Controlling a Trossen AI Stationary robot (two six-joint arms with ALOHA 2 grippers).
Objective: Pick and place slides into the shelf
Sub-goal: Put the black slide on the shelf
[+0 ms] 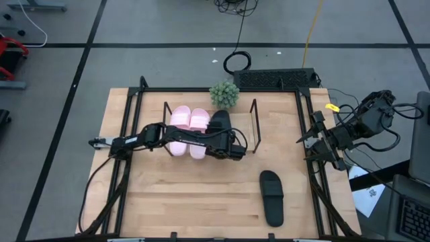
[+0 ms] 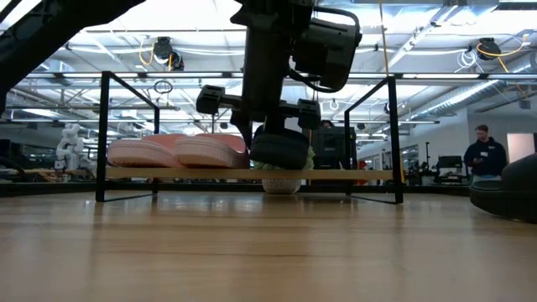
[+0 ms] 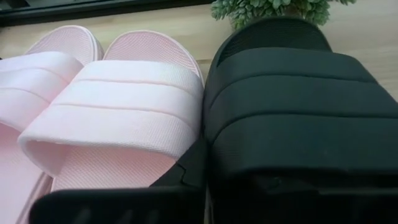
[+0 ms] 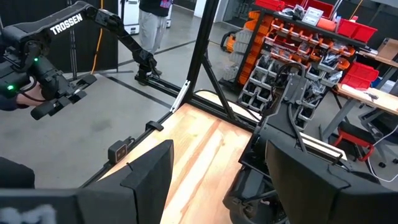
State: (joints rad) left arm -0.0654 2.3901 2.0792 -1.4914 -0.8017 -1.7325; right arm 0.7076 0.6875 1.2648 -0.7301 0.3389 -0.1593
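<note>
Three slides already sit on the shelf [image 1: 254, 115]: the pink pair [image 1: 188, 121] side by side, and one black slide [image 1: 220, 121] just beside them, toward the small potted plant [image 1: 224, 94]. My left gripper [image 1: 234, 149] is at that black slide's near end. My wrist view shows a dark finger [image 3: 186, 174] in the seam between the black strap and the pink one, but I cannot tell whether I am clamped on the slide or letting go.

One black slide [image 1: 272, 196] is left, flat on the tabletop [image 1: 175, 202], well apart from the shelf on the right-hand side. Its long axis runs front to back, about parallel to the shelved slides. My right gripper [image 1: 322, 149] waits with its fingers spread wide at the table's right edge, and I judge it nearer to that slide than my left. So I think the next pick falls to the right arm, reaching inward and toward the table's front.
</note>
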